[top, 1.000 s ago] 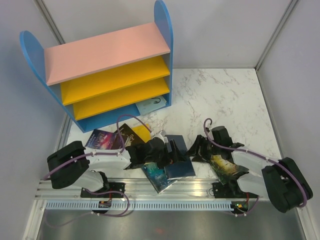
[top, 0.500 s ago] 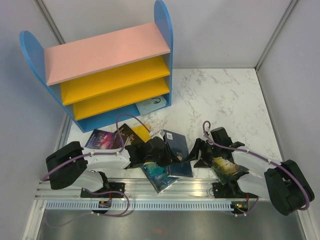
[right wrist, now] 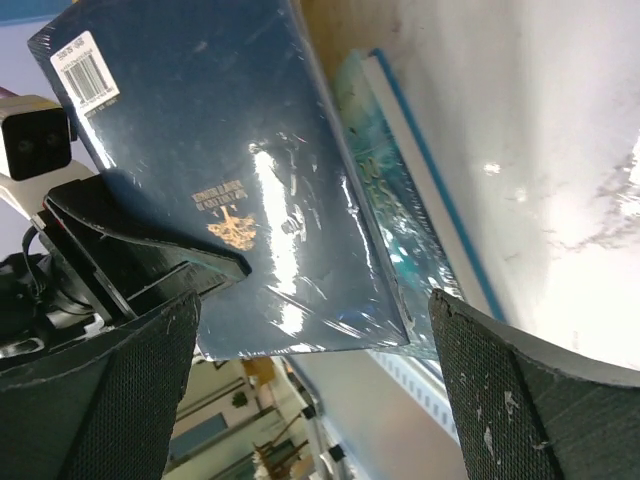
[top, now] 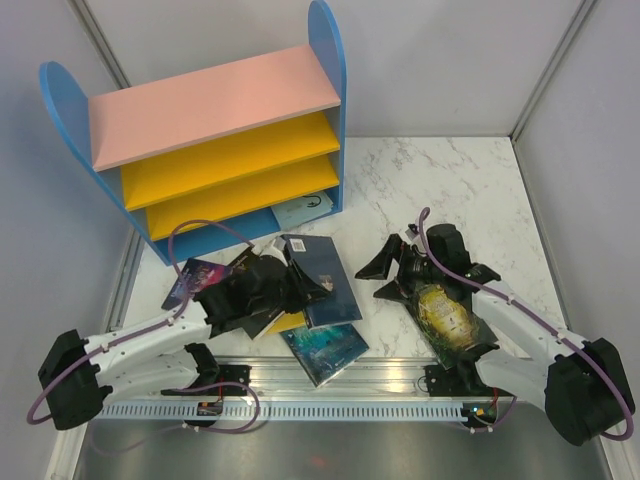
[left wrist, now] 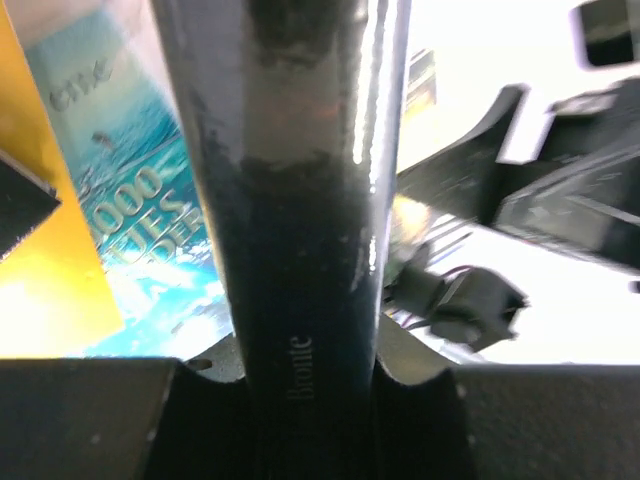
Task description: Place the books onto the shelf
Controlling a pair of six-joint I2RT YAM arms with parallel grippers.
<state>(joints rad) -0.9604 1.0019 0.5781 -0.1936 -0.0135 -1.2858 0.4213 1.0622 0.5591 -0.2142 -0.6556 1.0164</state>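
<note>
A navy book is tilted up off the table, with my left gripper shut on its spine edge. In the left wrist view the dark spine fills the gap between the jaws of the left gripper. My right gripper stands open just right of the book, and in its own view the right gripper frames the navy cover without touching it. A teal book, a yellow book, a purple book and a green-gold book lie on the table. The shelf stands at the back left.
A light blue book lies in the shelf's bottom compartment. A black-and-gold book lies partly under the left arm. The green-gold book sits beneath the right arm. Grey walls close in the marble table at left, back and right.
The left gripper shut on the navy book and drew it up and to the left as the arm pulled back. The right gripper opened wide and moved up.
</note>
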